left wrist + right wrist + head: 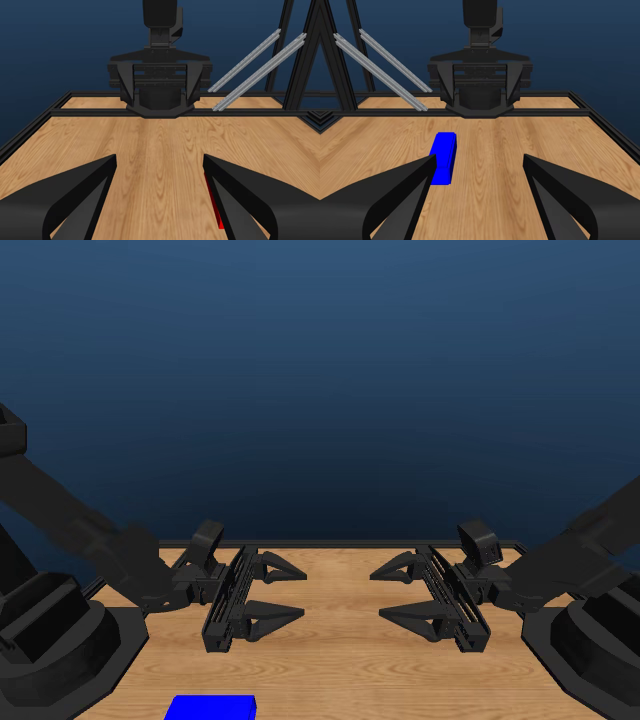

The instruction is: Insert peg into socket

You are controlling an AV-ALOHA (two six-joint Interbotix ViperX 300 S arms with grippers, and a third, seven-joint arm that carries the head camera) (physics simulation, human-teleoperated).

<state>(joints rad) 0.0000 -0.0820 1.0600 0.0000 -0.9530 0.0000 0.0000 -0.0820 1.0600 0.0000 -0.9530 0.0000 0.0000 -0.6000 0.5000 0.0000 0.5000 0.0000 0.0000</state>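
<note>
The socket (210,707) lies flat on the table (340,660) at the near edge, nearer the left arm. The peg (214,206) shows only as a red sliver behind a left jaw. Left gripper (283,590) and right gripper (398,591) face each other above mid-table, well apart, both spread wide and empty.

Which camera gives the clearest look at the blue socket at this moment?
The right wrist view: the socket lies whole on the table, top and side visible, barely clipped by a jaw. The head view catches only its top at the picture's bottom edge. The left wrist view does not show it.
</note>
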